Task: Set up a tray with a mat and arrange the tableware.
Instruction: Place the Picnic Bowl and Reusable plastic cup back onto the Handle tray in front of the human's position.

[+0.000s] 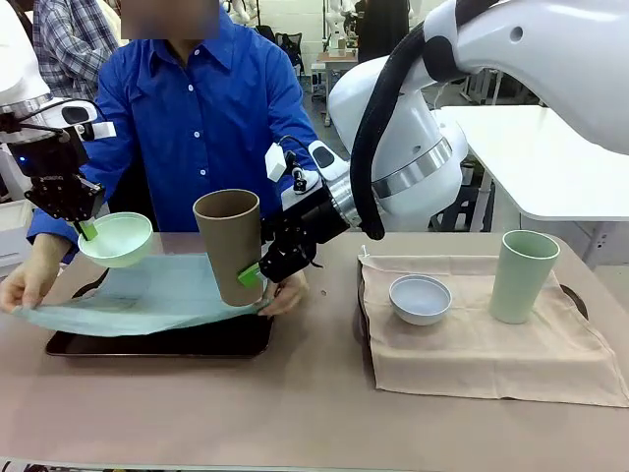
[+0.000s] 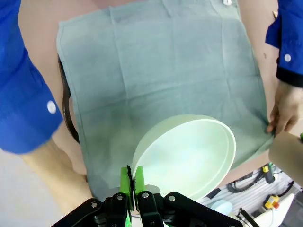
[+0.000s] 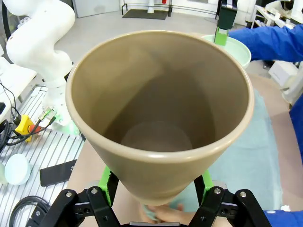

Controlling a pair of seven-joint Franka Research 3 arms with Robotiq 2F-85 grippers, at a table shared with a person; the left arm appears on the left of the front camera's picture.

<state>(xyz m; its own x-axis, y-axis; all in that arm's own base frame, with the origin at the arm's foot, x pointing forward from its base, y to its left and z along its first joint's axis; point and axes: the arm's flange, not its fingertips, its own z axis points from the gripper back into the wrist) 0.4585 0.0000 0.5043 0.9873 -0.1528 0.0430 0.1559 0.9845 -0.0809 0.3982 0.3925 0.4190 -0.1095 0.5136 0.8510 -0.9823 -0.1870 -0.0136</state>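
My left gripper is shut on the rim of the mint green bowl, held above the teal mat; the left wrist view shows its pads pinching the bowl over the mat. My right gripper grips the lower part of the tan-brown cup, held upright above the mat's right end; its pads flank the cup. The person's hands hold the mat stretched over the dark tray. The white bowl and pale green cup stand on a beige mat.
The person in a blue shirt stands at the far side, one hand right beside my right gripper. A second tray's edge peeks from under the beige mat. The brown table front is bare.
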